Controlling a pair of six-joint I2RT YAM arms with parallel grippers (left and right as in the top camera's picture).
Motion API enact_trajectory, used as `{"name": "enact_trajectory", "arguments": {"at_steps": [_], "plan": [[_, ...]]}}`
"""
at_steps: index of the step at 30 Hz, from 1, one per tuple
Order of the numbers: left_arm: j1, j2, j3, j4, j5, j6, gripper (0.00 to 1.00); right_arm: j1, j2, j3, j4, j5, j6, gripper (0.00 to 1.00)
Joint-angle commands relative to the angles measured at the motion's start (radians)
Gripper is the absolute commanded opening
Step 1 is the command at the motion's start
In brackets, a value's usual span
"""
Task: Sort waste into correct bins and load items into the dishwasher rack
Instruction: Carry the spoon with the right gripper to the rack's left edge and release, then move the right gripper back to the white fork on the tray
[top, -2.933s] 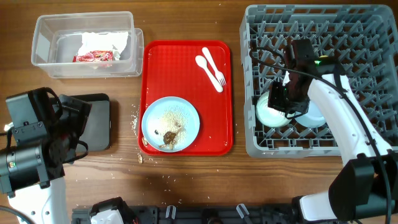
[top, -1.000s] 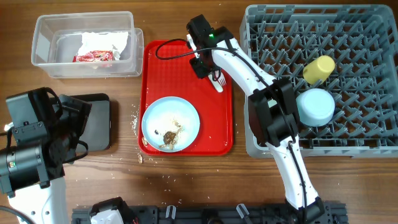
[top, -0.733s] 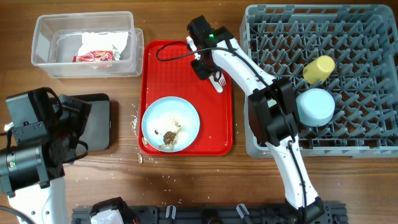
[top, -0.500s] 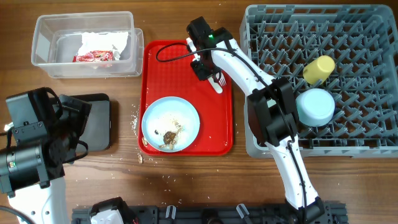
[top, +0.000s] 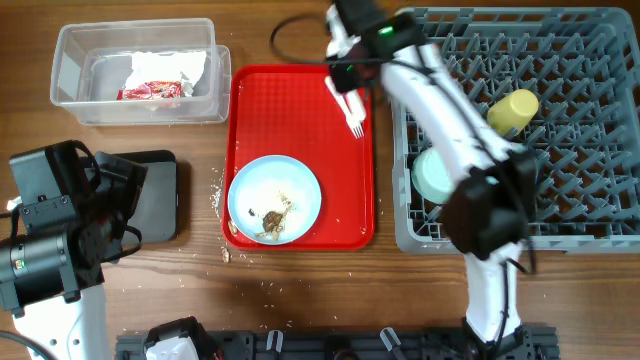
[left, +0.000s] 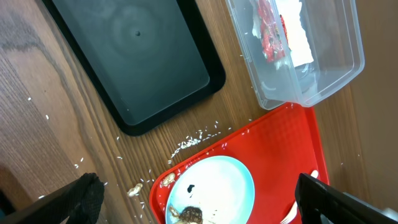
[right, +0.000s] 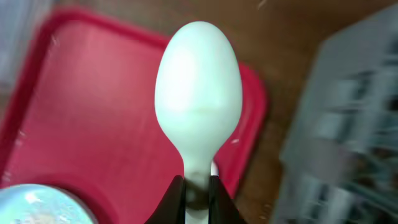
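pinching a white plastic spoon (right: 198, 93) by its handle, the right gripper (right: 198, 186) has its jaws pressed tight on the stem, and the spoon's bowl stands up above the red serving tray (top: 290, 110), with the background blurred in the wrist view. from overhead this arm reaches across the tray's upper right corner, and the white plastic fork (top: 352, 112) lies on the tray just beneath it. the light blue plate (top: 300, 190) sits on the tray's lower half, carrying whitish crumbs and brown scraps (top: 272, 215); more crumbs (top: 218, 195) are scattered on the wooden table (top: 300, 290) beside the tray's left edge. the clear tub (top: 70, 60) at upper left holds the crumpled white napkin (top: 165, 62) and the red snack wrapper (top: 152, 90), whose print is too small to read. the black tray (top: 160, 200) lies below the tub. in the grey dishwasher rack (top: 590, 100) the yellow-green cup (top: 513, 110) lies on its side and the mint-green bowl (top: 432, 175) sits near the left wall. the left gripper (left: 198, 182) hangs with its jaws spread wide, gripping nothing, above the table by the black tray.
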Motion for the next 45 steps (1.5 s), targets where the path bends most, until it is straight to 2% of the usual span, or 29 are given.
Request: {"name": "enact_trajectory", "arguments": {"at_steps": [1,4,9,16,18,19,21,23,26,30,34,37,41,45], "plan": [[0.004,-0.001,0.0,0.003,-0.014,0.012,1.0,-0.132,-0.065,0.007,-0.018,-0.045,0.027,0.06],[0.004,-0.001,0.0,0.003,-0.014,0.012,1.0,-0.222,-0.057,0.004,-0.042,-0.114,0.02,0.05],[0.004,-0.001,0.0,0.003,-0.014,0.012,1.0,-0.291,-0.055,-0.053,-0.034,-0.155,0.019,0.07],[0.004,-0.001,0.0,0.003,-0.014,0.012,1.0,-0.283,-0.045,-0.192,0.044,-0.159,0.023,0.24],[0.004,-0.001,0.0,0.003,-0.014,0.012,1.0,-0.282,-0.045,-0.194,0.044,-0.159,0.024,0.37],[0.004,-0.001,0.0,0.003,-0.014,0.012,1.0,-0.282,-0.045,-0.193,0.043,-0.159,0.03,0.4],[0.004,-0.001,0.0,0.003,-0.014,0.012,1.0,-0.282,-0.053,-0.193,0.035,-0.185,0.067,0.39],[0.004,-0.001,0.0,0.003,-0.013,0.012,1.0,-0.251,-0.077,-0.193,0.03,-0.296,0.074,0.36],[0.004,-0.001,0.0,0.003,-0.014,0.012,1.0,-0.164,-0.091,-0.193,0.066,-0.265,0.051,0.4],[0.004,-0.001,0.0,0.003,-0.014,0.012,1.0,-0.045,-0.083,-0.193,0.14,-0.091,0.02,0.65],[0.004,-0.001,0.0,0.003,-0.014,0.012,1.0,0.033,-0.038,-0.194,0.208,0.061,0.019,0.73],[0.004,-0.001,0.0,0.003,-0.014,0.012,1.0,0.037,0.029,-0.194,0.213,0.12,0.021,0.75],[0.004,-0.001,0.0,0.003,-0.014,0.012,1.0,0.037,0.119,-0.194,0.212,0.041,-0.068,0.75],[0.004,-0.001,0.0,0.003,-0.013,0.012,1.0,0.038,0.185,-0.194,0.199,0.041,-0.067,0.75]]}}
